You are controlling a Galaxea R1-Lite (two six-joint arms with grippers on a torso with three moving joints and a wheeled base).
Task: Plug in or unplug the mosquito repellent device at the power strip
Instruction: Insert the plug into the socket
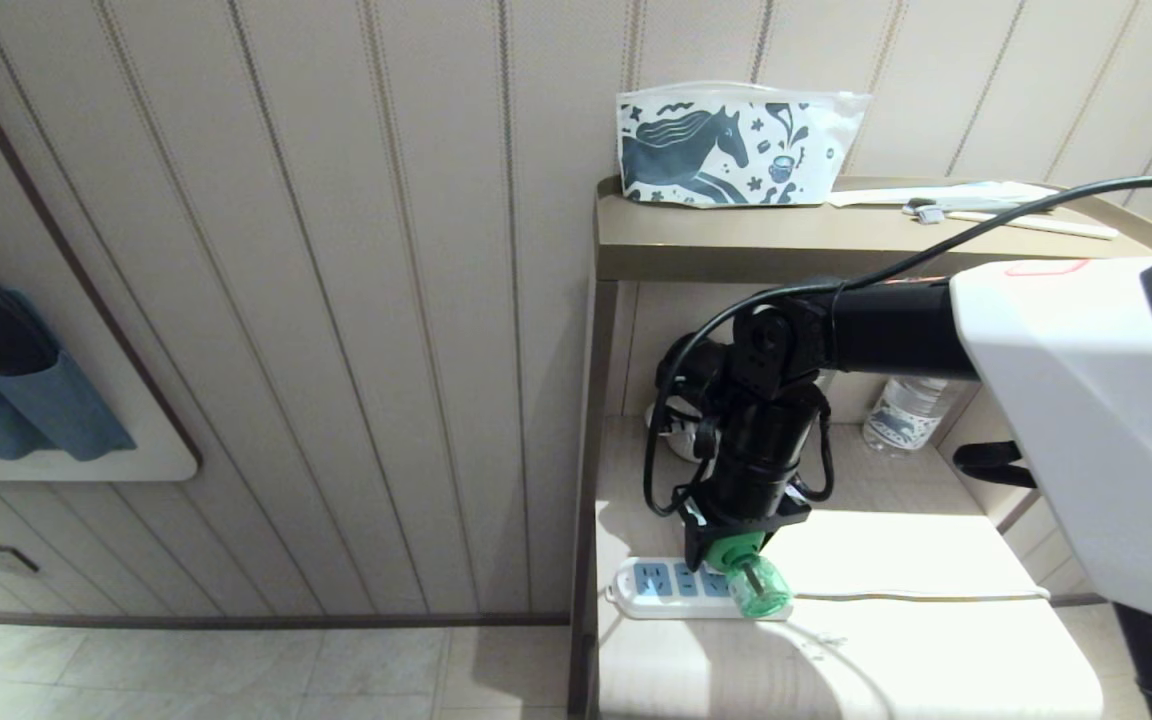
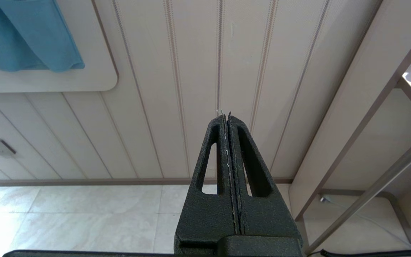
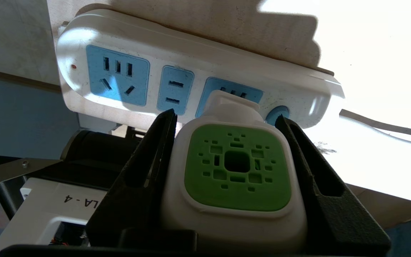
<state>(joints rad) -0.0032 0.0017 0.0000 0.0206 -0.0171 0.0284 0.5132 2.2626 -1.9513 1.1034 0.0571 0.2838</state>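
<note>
The white power strip (image 1: pixel 651 585) (image 3: pixel 198 60) lies at the front left of the lower shelf, its light-blue socket panels facing up. My right gripper (image 1: pixel 736 548) (image 3: pixel 226 114) points down at its right end, shut on the mosquito repellent device (image 3: pixel 236 178); one finger presses on each white side. The device's white plug end meets the socket panel beside the round blue button (image 3: pixel 277 113); its prongs are hidden. Its translucent green bottle (image 1: pixel 758 588) sticks out toward the shelf front. My left gripper (image 2: pixel 227 115) hangs shut and empty near the wall, out of the head view.
The strip's white cord (image 1: pixel 921 597) runs right across the shelf. A water bottle (image 1: pixel 904 412) and a pale, partly hidden object stand at the back. A horse-print pouch (image 1: pixel 736 145) sits on the top shelf. The shelf's left edge is close to the strip.
</note>
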